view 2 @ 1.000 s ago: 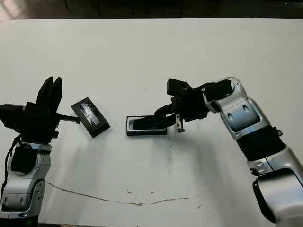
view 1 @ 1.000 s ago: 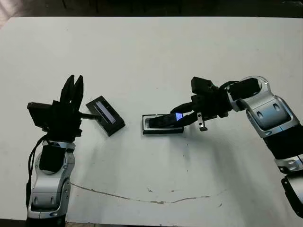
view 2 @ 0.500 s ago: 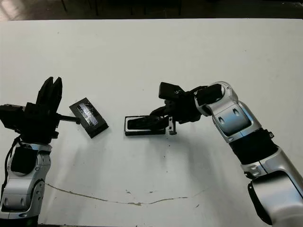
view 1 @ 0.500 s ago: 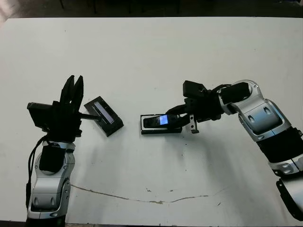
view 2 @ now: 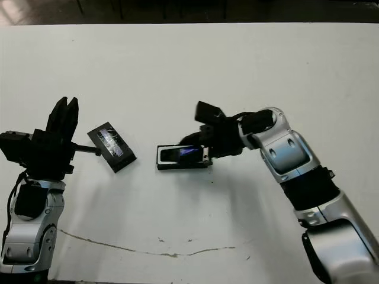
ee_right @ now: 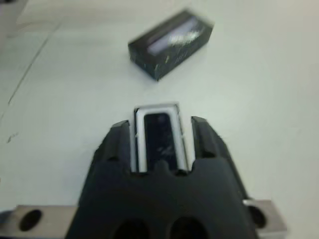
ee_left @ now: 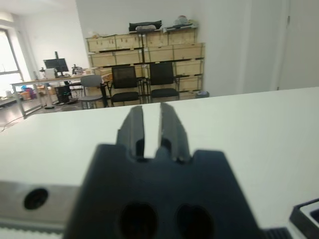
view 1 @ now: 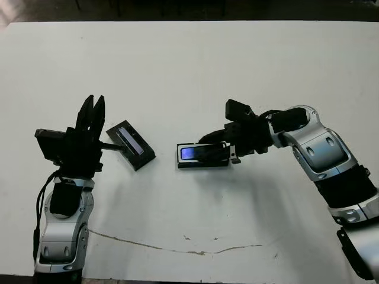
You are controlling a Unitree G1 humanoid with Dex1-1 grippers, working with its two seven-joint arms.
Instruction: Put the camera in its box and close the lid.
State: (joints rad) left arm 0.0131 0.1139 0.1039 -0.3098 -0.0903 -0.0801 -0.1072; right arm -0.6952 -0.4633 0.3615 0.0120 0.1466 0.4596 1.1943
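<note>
**Camera seated in its tray, lid waiting to one side**

Nearest, the left gripper [view 1: 92,115] is raised off the desk [view 1: 189,71], jaws almost together with a narrow slit between them, grasping nothing. Just beside it lies the lid [view 1: 131,144], flat and askew, pale strip upward. Towards the middle sits the box [ee_right: 156,110], the camera [view 1: 198,153] lying inside its white lining. The right gripper [ee_right: 158,130] straddles the box, jaws spread to either side of its walls and released from the camera. The lid looks light, stiff and glossy, so likely slippery; taking it across its short edges seems surest.
</note>
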